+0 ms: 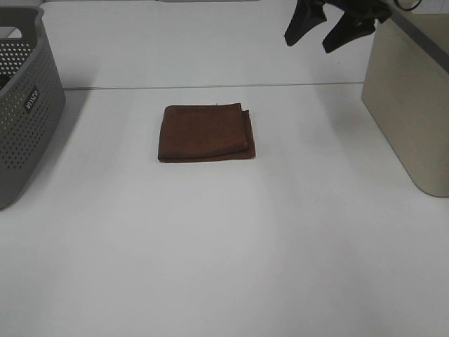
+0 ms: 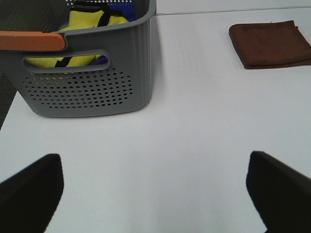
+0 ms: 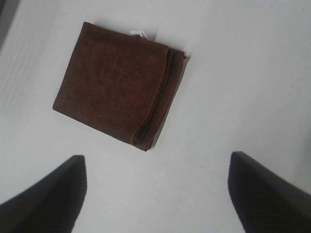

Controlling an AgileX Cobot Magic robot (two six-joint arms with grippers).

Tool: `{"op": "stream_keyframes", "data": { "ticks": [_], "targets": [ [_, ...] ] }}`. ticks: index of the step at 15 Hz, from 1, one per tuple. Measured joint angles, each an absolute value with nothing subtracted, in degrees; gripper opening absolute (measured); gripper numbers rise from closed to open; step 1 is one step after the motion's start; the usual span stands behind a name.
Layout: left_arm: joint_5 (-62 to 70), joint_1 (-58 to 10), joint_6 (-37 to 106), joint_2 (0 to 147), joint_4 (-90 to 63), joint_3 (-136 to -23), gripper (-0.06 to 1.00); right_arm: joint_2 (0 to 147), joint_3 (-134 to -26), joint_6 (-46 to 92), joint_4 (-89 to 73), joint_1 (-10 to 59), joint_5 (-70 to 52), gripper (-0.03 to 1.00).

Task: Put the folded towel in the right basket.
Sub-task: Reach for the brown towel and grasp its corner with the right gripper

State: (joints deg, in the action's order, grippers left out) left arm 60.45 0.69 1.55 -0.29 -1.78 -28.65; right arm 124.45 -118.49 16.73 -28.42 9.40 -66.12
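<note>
The folded brown towel [image 1: 205, 132] lies flat on the white table, a little behind its middle. It also shows in the left wrist view [image 2: 270, 44] and in the right wrist view [image 3: 117, 84]. The right basket [image 1: 414, 98] is beige with solid walls and stands at the right edge. My right gripper [image 1: 316, 31] is open and empty, high above the table's back right, beside that basket. In the right wrist view [image 3: 155, 187] the towel lies below it and apart from it. My left gripper [image 2: 155, 187] is open and empty over bare table; it is outside the high view.
A grey perforated basket [image 1: 24, 105] stands at the left edge. In the left wrist view it [image 2: 87, 87] holds yellow and blue cloth [image 2: 90, 22] and has an orange handle [image 2: 31, 40]. The table's back edge runs behind the towel.
</note>
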Motion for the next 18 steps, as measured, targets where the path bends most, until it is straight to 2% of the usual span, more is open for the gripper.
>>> {"op": "stream_keyframes", "data": {
  "ticks": [3, 8, 18],
  "targets": [
    [60.4, 0.7, 1.5, -0.3, -1.8, -28.6, 0.97, 134.6, -125.4, 16.3, -33.1, 9.4, -69.2, 0.75],
    [60.4, 0.7, 1.5, -0.3, -1.8, -28.6, 0.97, 146.7, -130.0, 16.2, -42.3, 9.4, -69.6, 0.75],
    [60.4, 0.7, 1.5, -0.3, -1.8, -28.6, 0.97, 154.1, -130.2, 18.1, -48.8, 11.5, -62.6, 0.75]
  ]
}}
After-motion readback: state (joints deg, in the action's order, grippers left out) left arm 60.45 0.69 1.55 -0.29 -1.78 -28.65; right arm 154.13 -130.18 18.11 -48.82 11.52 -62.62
